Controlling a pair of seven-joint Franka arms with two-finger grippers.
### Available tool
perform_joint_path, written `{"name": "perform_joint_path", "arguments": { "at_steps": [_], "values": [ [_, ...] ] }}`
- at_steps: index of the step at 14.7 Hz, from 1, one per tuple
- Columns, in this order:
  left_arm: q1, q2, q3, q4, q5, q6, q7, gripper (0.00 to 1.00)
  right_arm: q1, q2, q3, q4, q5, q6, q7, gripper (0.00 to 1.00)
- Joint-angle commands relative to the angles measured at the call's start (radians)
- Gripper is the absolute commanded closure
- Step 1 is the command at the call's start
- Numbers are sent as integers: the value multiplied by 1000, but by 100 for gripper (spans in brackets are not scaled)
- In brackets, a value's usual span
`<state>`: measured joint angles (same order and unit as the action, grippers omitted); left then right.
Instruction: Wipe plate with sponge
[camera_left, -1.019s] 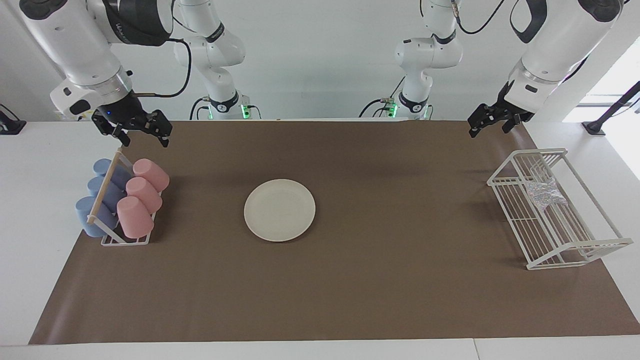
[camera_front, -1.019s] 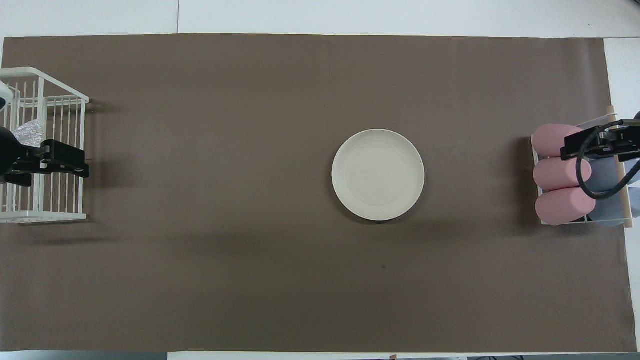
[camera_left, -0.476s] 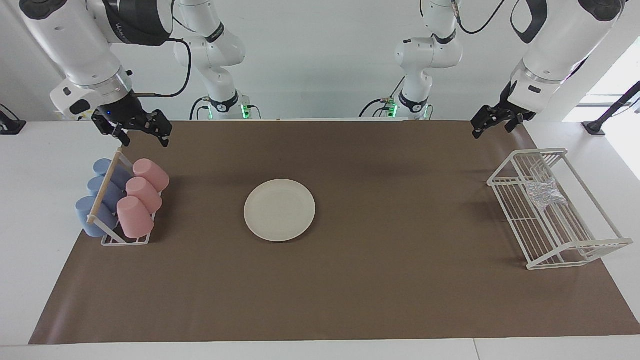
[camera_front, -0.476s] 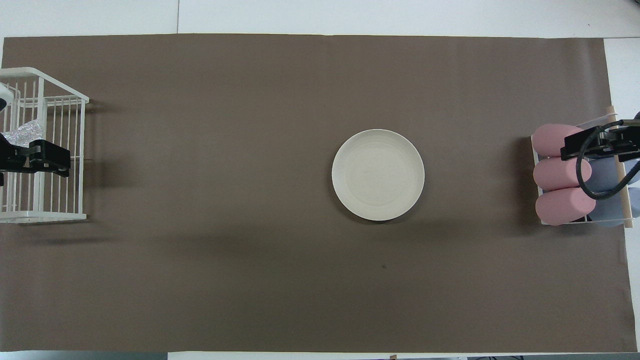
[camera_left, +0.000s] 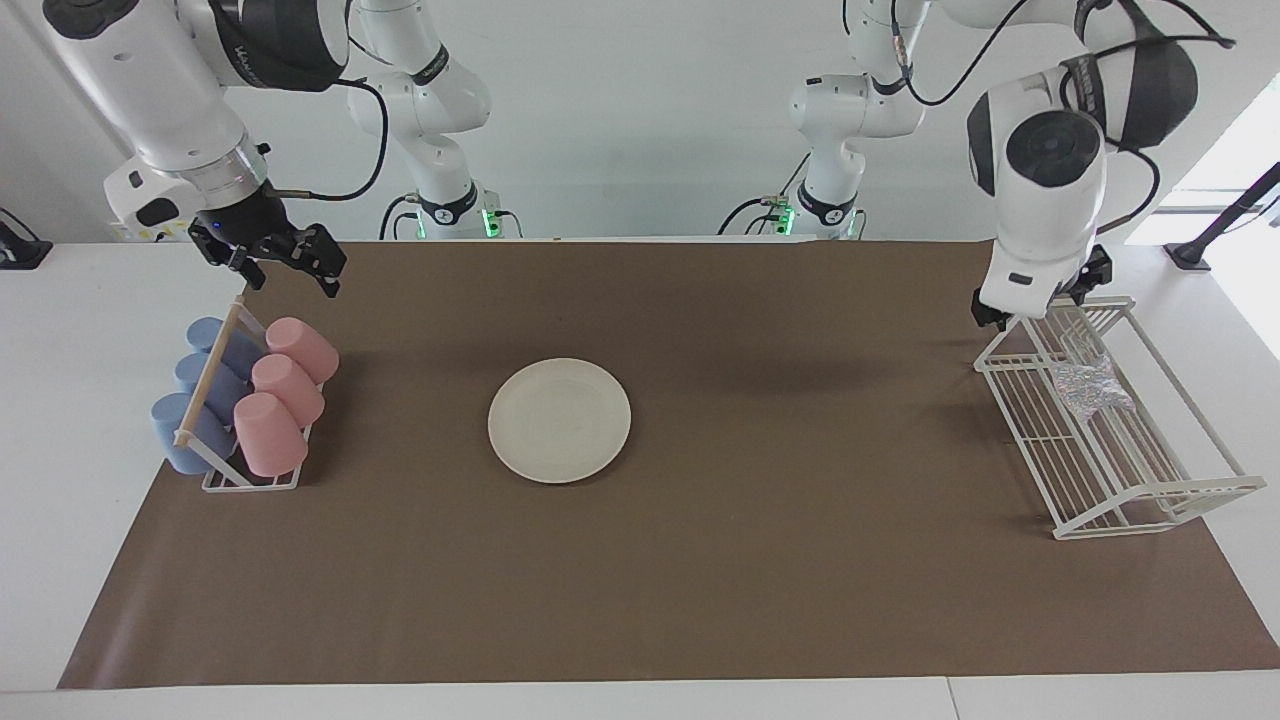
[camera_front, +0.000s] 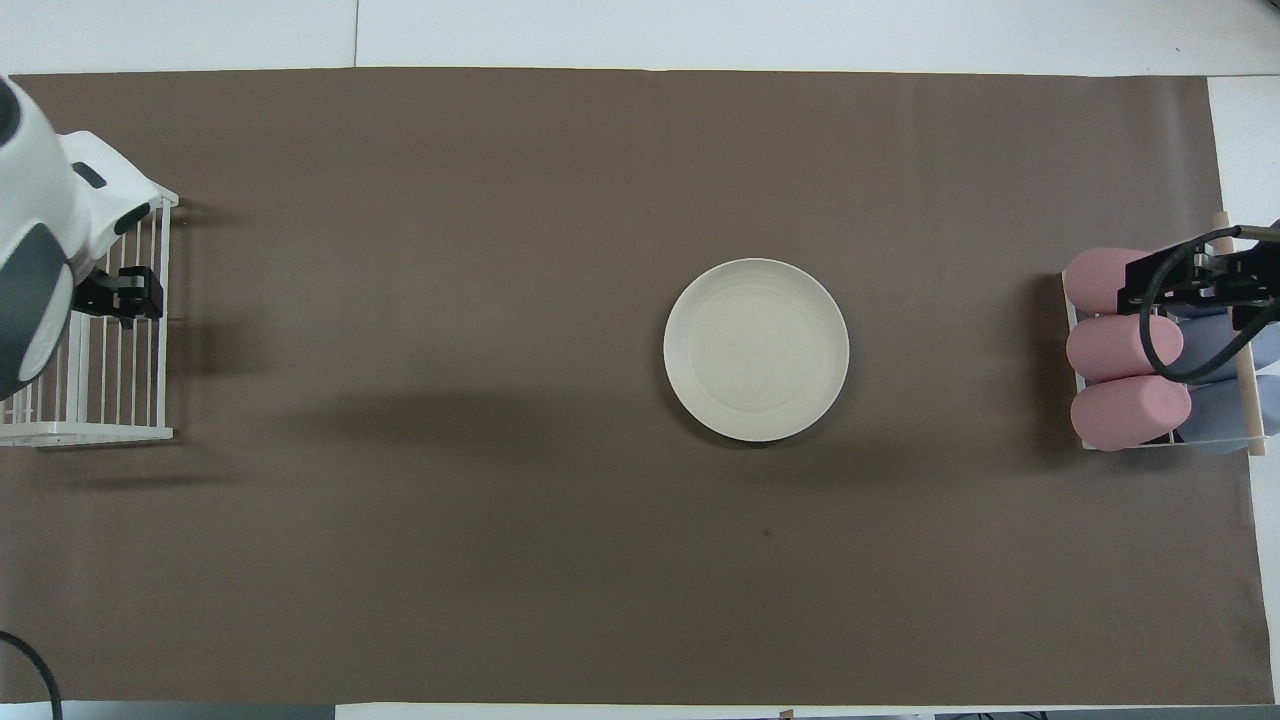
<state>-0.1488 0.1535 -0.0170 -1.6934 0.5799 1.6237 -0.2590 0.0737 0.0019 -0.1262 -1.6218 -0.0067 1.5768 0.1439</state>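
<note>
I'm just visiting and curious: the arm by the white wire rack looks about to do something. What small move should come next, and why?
Probably the left gripper should ease down into the wire rack toward the sponge. It is over the rack's middle and holds nothing, while the sponge lies loose inside. The plate sits bare mid-table, so wiping needs the sponge first. The right gripper waits above the cups.

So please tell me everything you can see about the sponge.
The sponge is a small, crumpled, silvery-white wad with faint coloured speckles. It looks soft. It lies inside the white wire rack at the left arm's end of the table, resting on the wires in the part of the rack nearer to the robots. Nothing grips it: the left hand is above the rack's middle, apart from it.
</note>
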Motion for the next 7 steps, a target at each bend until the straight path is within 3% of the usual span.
{"name": "perform_joint_path", "arguments": {
  "at_steps": [1,5,7],
  "values": [
    [-15,73,9,-2,118,38,-26,0,8,-22,14,-23,19,2,106,0],
    [-32,185,11,-3,331,28,-25,0,57,-31,17,-23,40,-26,377,0],
    [-28,190,9,0,351,21,-32,0,84,-37,17,-23,68,-55,518,0]
  ]
}}
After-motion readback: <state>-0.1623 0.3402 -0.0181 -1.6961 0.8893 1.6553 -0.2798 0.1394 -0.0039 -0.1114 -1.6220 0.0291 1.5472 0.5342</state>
